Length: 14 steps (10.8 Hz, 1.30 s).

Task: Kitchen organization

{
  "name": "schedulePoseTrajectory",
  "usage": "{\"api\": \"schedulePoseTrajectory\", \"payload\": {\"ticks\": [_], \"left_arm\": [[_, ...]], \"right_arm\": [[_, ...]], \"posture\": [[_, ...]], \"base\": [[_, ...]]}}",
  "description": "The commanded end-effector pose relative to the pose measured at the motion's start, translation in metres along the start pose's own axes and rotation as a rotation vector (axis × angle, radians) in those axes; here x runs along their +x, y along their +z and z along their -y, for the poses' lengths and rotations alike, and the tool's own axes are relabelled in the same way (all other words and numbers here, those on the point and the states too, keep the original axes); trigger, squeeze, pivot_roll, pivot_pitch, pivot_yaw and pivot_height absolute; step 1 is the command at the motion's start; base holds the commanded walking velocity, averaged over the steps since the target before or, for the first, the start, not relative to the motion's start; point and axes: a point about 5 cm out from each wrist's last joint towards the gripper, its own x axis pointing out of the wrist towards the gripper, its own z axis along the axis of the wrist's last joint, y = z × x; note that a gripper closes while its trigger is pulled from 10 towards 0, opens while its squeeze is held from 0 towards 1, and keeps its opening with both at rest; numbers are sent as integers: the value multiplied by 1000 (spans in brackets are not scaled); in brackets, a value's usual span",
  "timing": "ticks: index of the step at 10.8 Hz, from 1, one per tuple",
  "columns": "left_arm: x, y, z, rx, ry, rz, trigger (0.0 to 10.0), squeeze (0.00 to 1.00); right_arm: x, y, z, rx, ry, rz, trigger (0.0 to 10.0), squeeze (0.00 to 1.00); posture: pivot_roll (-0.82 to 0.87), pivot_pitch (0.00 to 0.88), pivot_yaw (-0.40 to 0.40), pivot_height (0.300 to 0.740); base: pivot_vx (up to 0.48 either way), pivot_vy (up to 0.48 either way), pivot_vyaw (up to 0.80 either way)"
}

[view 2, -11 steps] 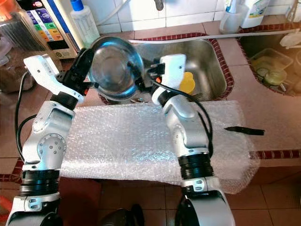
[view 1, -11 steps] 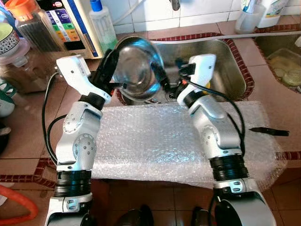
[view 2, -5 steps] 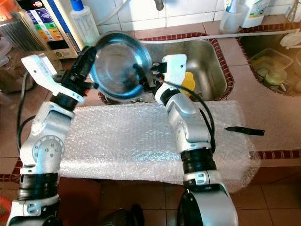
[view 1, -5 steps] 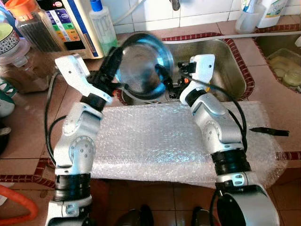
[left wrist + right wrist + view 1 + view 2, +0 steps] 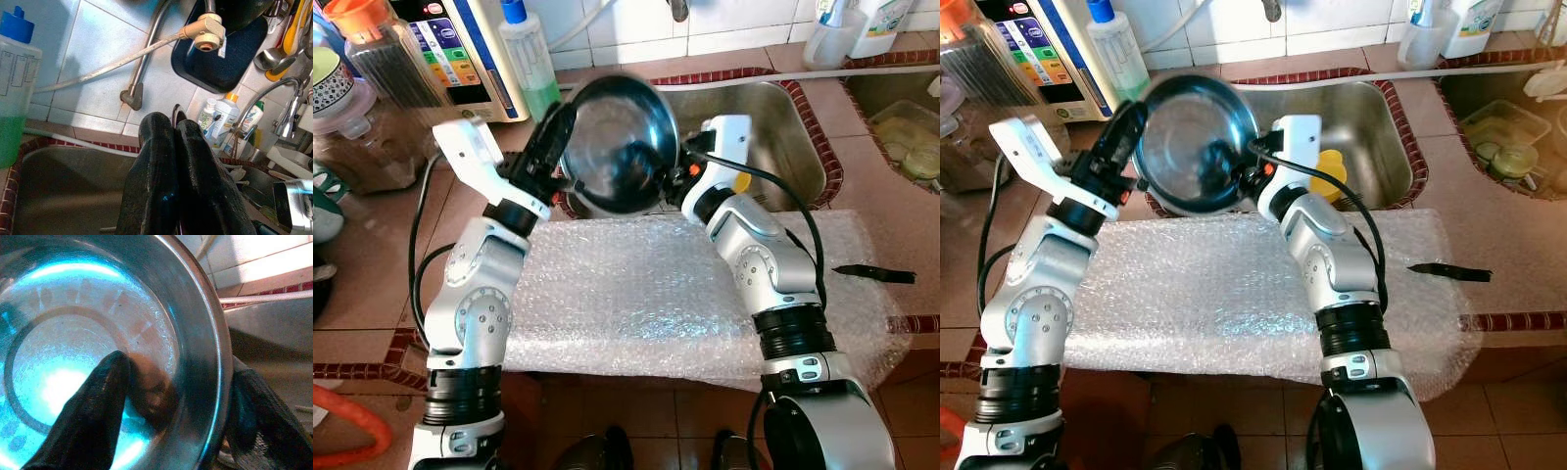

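Observation:
A steel bowl (image 5: 622, 142) hangs tilted on its side above the left edge of the sink (image 5: 783, 127), its dark inside turned toward me. My left gripper (image 5: 558, 137) is shut on the bowl's left rim; in the left wrist view its fingertips (image 5: 161, 127) pinch the thin rim (image 5: 176, 108). My right gripper (image 5: 674, 168) straddles the right rim. The right wrist view shows one finger (image 5: 98, 406) pressed inside the bowl (image 5: 73, 328) and the other finger (image 5: 259, 421) against its outside wall.
A sheet of bubble wrap (image 5: 636, 294) covers the counter in front of the sink. A black pen (image 5: 873, 274) lies at its right end. A green soap bottle (image 5: 530, 54), an appliance (image 5: 460, 49) and jars (image 5: 382, 59) stand at the back left. Something yellow (image 5: 740, 181) lies in the sink.
The bowl has shifted right and tipped so its inside faces me. My right gripper has closed in from beside the bowl onto its right rim. The left gripper has kept hold.

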Motion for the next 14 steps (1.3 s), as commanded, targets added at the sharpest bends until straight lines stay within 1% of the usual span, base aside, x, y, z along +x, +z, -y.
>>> {"api": "schedulePoseTrajectory", "payload": {"ticks": [1, 5, 8, 9, 11, 12, 13, 14], "left_arm": [[0, 6, 7, 4, -45, 18, 0, 0], [-1, 5, 7, -1, -53, 12, 0, 0], [-2, 6, 6, 2, -60, 6, 0, 0], [-2, 5, 6, 3, -62, 3, 0, 0], [-4, 4, 4, 10, -60, -11, 0, 0], [-4, 0, 5, 18, -69, -35, 0, 0], [-7, -5, 7, 19, -89, -62, 0, 529], [-10, -11, 9, 21, -104, -91, 1451, 1000]], "right_arm": [[3, -4, -15, 1, 76, -23, 0, 0], [1, -12, -17, 44, 111, -85, 0, 0], [-2, -11, -12, 182, 111, -88, 0, 0], [-3, -10, -9, 202, 99, -84, 0, 0], [-5, -10, -5, 204, 82, -78, 0, 0], [-6, -8, -4, 197, 74, -75, 0, 0], [-6, -6, -3, 185, 60, -71, 0, 0], [-6, -4, -3, 153, 42, -70, 0, 0]], "posture": [[-140, 197, 180, 740], [-137, 190, 179, 740], [-139, 187, 184, 740], [-138, 189, 186, 740], [-140, 194, 186, 740], [-140, 196, 186, 740], [-142, 200, 186, 740], [-144, 202, 185, 740]], "base": [[0, 0, 0], [0, 0, 0], [0, 0, 0], [0, 0, 0], [0, 0, 0], [0, 0, 0], [0, 0, 0], [0, 0, 0]]}}
